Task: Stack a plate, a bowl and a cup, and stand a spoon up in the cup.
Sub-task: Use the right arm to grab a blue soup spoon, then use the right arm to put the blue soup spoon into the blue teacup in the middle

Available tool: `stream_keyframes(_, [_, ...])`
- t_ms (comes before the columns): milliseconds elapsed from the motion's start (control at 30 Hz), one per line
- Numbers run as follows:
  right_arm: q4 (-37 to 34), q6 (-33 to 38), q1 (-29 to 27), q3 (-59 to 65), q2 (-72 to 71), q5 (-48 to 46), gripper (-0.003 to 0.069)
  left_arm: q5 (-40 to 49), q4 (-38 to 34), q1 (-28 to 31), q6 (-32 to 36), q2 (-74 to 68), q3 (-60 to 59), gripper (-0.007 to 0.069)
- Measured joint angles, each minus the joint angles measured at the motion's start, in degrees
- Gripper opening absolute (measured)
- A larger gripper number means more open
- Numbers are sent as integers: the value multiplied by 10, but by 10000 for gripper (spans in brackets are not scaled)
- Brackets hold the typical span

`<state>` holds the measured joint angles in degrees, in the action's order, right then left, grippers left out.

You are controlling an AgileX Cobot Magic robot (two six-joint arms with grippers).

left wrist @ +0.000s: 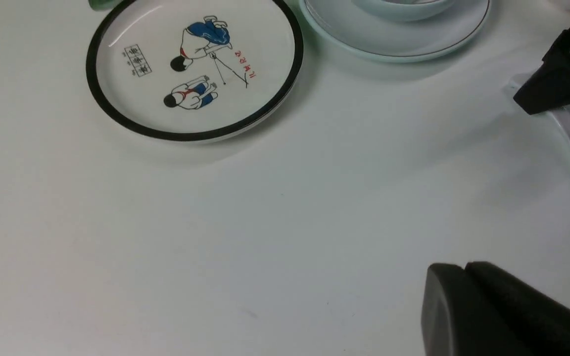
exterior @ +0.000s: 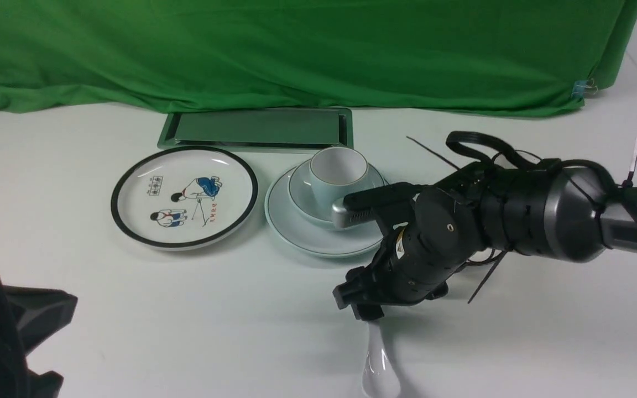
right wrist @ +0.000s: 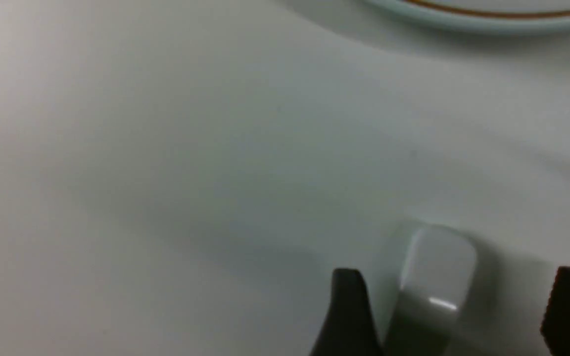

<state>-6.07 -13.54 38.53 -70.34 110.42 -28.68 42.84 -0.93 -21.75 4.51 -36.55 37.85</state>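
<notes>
White spoon (right wrist: pixel 437 262) handle between spread right gripper (right wrist: pixel 458 296) fingers (right wrist: pixel 347 306), seemingly untouched.

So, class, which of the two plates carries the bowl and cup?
The plain plate on the right, thin-rimmed; the black-rimmed cartoon plate holds nothing.

Front overview, wrist close-ups (plate (exterior: pixel 292 232) shared)

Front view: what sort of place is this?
Likely a lab or filming setup, not a kitchen: a green cloth backdrop hangs behind a white table, and a black robot arm reaches over it.
</notes>
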Motion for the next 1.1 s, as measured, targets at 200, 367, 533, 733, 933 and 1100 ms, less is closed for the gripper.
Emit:
stream_keyframes(200, [4, -8, 27, -1, 12, 24, 461, -18, -5, 0, 0, 0, 0, -36])
stream_keyframes(367, [7, -6, 30, -1, 13, 17, 378, -18, -6, 0, 1, 1, 0, -36])
stream_keyframes(533, [2, 26, 27, -29, 16, -47, 168, -18, -6, 0, 1, 1, 0, -36])
stream_keyframes(733, [1, 124, 26, -124, -3, -110, 180, -20, -2, 0, 1, 1, 0, -36])
stream_keyframes(933, [3, 211, 15, -213, -47, 19, 180, -41, -2, 0, 1, 1, 0, -36])
stream_keyframes(1100, [6, 226, -4, -217, -43, 188, 180, -59, 9, 0, 1, 1, 0, -34])
